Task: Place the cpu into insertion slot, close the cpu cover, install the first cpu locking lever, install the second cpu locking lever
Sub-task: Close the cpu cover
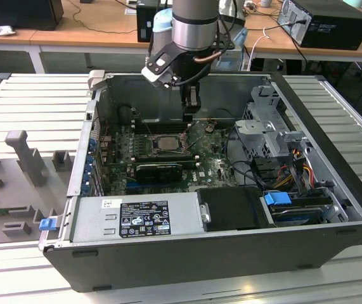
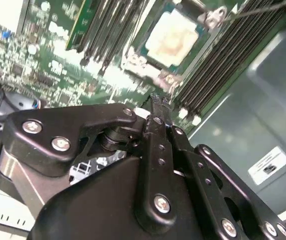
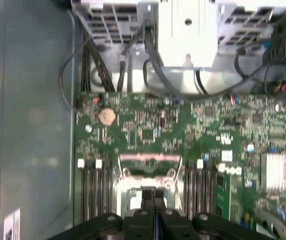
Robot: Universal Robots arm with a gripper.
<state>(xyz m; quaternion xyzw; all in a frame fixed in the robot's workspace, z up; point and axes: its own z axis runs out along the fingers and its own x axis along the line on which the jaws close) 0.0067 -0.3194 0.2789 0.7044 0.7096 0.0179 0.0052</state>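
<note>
The cpu (image 2: 175, 35) looks seated and the cpu cover (image 2: 165, 77) open. A lever (image 2: 253, 7) beside it seems unlatched. The end effector (image 3: 153, 194), fingers together, hovers near the cover.

The open computer case (image 1: 231, 253) is lying across the middle of the exterior view's frame. Inside it, the cpu (image 1: 166, 143) is sitting on the circuit board (image 1: 215, 168) at centre. My gripper (image 1: 191, 113) is hanging just upper right of it, the power supply (image 1: 136, 218) is lying below, and the drive cage (image 1: 266, 130) is standing at right.
</note>
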